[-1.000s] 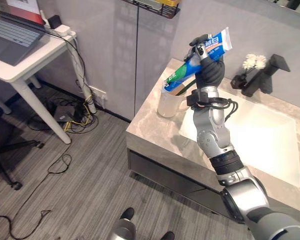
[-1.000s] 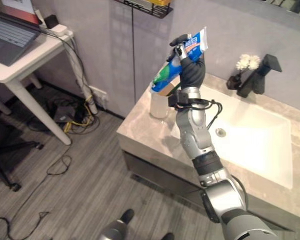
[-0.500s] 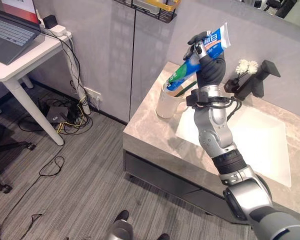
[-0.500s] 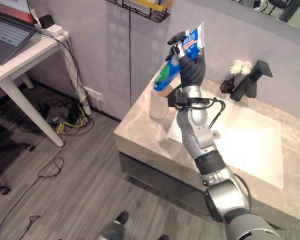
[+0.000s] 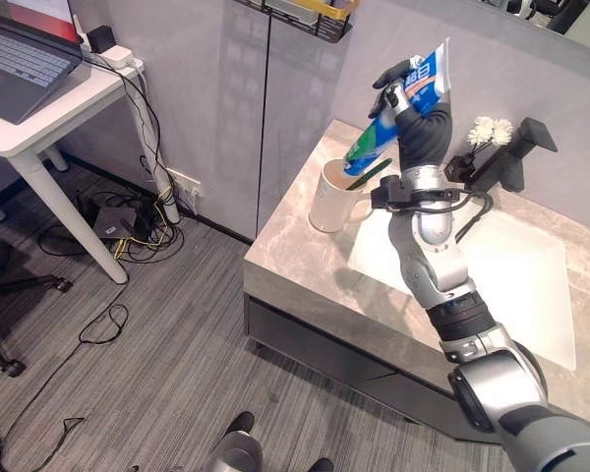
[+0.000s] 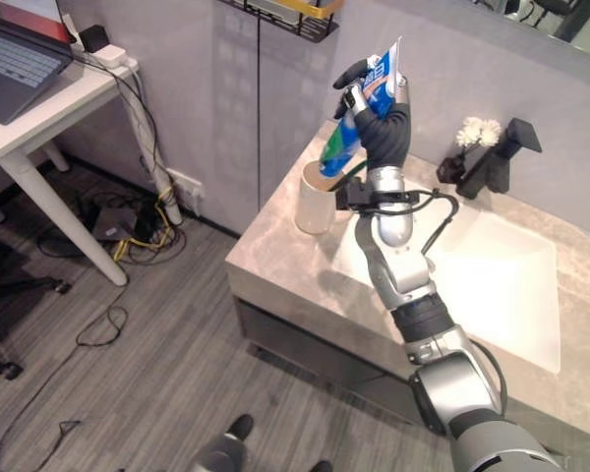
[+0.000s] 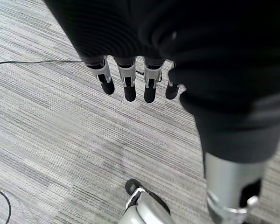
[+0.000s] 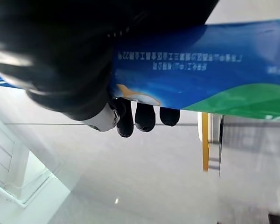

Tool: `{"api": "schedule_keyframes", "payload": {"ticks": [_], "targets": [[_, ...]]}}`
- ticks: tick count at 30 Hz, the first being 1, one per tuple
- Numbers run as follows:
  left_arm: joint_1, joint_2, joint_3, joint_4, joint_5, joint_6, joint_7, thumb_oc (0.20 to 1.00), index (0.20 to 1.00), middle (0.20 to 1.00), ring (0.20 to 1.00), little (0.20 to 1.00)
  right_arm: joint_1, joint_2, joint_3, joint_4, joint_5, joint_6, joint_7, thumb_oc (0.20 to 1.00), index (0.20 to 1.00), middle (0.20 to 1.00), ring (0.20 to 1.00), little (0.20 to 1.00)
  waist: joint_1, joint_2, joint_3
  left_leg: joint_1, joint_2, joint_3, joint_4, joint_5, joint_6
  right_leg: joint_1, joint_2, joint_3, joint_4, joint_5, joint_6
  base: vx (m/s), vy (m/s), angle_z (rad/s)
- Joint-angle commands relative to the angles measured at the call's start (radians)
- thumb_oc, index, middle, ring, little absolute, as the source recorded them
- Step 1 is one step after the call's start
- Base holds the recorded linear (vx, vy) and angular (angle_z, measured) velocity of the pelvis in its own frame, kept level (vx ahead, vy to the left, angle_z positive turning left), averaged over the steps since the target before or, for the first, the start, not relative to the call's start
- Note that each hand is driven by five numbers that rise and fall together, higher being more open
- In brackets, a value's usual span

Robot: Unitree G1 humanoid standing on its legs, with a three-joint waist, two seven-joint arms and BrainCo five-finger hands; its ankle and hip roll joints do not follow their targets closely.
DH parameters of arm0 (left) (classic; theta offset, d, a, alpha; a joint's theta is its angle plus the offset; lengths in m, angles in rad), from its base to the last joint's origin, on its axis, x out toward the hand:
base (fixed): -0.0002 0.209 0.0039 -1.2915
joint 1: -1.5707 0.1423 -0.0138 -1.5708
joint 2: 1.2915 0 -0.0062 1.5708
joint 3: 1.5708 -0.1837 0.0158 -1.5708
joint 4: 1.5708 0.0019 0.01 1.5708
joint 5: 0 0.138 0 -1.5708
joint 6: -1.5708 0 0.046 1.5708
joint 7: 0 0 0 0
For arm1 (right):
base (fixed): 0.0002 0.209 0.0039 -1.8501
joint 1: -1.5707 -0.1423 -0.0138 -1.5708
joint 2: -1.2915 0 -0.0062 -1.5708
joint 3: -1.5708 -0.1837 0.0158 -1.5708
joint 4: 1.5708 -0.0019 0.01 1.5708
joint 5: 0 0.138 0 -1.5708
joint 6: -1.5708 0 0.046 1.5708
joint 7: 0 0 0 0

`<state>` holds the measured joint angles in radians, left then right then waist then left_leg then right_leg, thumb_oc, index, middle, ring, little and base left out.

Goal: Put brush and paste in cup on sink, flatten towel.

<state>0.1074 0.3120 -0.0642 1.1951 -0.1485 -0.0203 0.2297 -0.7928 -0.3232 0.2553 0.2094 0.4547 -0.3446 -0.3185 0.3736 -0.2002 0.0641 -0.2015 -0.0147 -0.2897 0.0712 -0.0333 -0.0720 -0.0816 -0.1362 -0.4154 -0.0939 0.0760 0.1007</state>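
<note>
Above the cup [image 5: 329,203], our right hand [image 5: 420,126] is raised high with the toothpaste tube [image 5: 398,111] clamped in it, fingers curled round the tube's upper half. We hold the blue and green tube on a slant, its flat crimped end up toward the wall and its lower end pointing down at the cup's mouth, still clear of the rim as far as we can judge. From the right wrist view we see dark fingertips [image 8: 135,117] wrapping over the edge of the tube [image 8: 210,70], a firm grip.

The cream cup stands on the grey stone counter [image 5: 295,265], just beside the left corner of the white basin [image 5: 511,275]. A thin dark stick [image 5: 372,174] leans out of the cup; we cannot tell whether it is the brush. Behind the basin stands the black tap [image 5: 511,157], with a small bunch of white flowers [image 5: 488,129] beside it. A yellow-edged wire shelf [image 5: 310,12] hangs on the wall above.

Our left hand [image 7: 130,77] hangs over the grey striped floor [image 7: 46,135], fingers straight and relaxed, holding nothing.

Off to the left, a white table [image 5: 49,108] carries a laptop [image 5: 25,54], with a tangle of cables [image 5: 128,221] under it.
</note>
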Motion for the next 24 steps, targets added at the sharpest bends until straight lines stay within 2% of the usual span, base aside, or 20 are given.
{"api": "schedule_keyframes", "payload": {"ticks": [1,5,7,9,12,24], "targets": [[0.008,0.026,-0.042,0.042,0.000,-0.027,-0.002,1.000,1.000,1.000,1.000,1.000,-0.101,-0.048,-0.016,0.001,-0.024,-0.030,-0.013,0.200,0.200,0.200,0.200,0.200,0.028,0.015,-0.026,0.021,0.012,-0.057,-0.158,0.074,0.041,0.094,-0.049,0.011,0.007,-0.038,0.068,0.00,0.000,0.00],[0.018,0.026,-0.060,0.000,-0.015,-0.032,-0.006,1.000,1.000,1.000,1.000,1.000,-0.083,-0.036,-0.007,0.008,-0.027,-0.021,-0.002,0.200,0.200,0.200,0.200,0.200,0.026,0.016,-0.022,0.020,0.013,-0.057,-0.158,0.073,0.043,0.095,-0.048,0.008,0.007,-0.037,0.068,0.00,0.001,0.01],[0.026,0.011,-0.078,0.035,0.017,-0.044,-0.005,1.000,1.000,1.000,1.000,1.000,-0.080,-0.008,0.009,0.043,-0.020,-0.025,0.001,0.200,0.200,0.200,0.200,0.200,0.022,0.010,-0.018,0.014,0.011,-0.062,-0.158,0.078,0.044,0.091,-0.048,0.006,0.007,-0.035,0.069,-0.01,-0.006,-0.02],[0.031,0.018,-0.051,0.050,0.022,-0.033,-0.008,1.000,1.000,1.000,1.000,1.000,-0.071,-0.051,0.003,0.014,-0.041,-0.019,-0.010,0.200,0.200,0.200,0.200,0.200,0.042,0.002,-0.009,0.013,0.012,-0.072,-0.158,0.075,0.039,0.096,-0.046,-0.003,0.007,-0.040,0.069,0.01,-0.029,-0.04],[0.011,0.037,-0.032,0.066,0.032,-0.030,-0.011,1.000,1.000,1.000,1.000,1.000,-0.034,-0.074,0.012,-0.029,-0.054,-0.016,0.013,0.200,0.200,0.200,0.200,0.200,0.042,-0.004,-0.008,0.005,0.009,-0.077,-0.158,0.082,0.040,0.092,-0.049,-0.008,0.007,-0.037,0.071,0.01,-0.001,0.13],[0.011,0.058,-0.010,0.076,0.048,-0.027,-0.002,1.000,1.000,1.000,1.000,1.000,0.001,-0.053,0.049,-0.027,-0.056,0.000,0.044,0.200,0.200,0.200,0.200,0.200,0.055,-0.022,-0.003,0.005,0.011,-0.075,-0.158,0.077,0.038,0.090,-0.047,-0.010,0.007,-0.039,0.072,0.00,0.000,0.00]]}}
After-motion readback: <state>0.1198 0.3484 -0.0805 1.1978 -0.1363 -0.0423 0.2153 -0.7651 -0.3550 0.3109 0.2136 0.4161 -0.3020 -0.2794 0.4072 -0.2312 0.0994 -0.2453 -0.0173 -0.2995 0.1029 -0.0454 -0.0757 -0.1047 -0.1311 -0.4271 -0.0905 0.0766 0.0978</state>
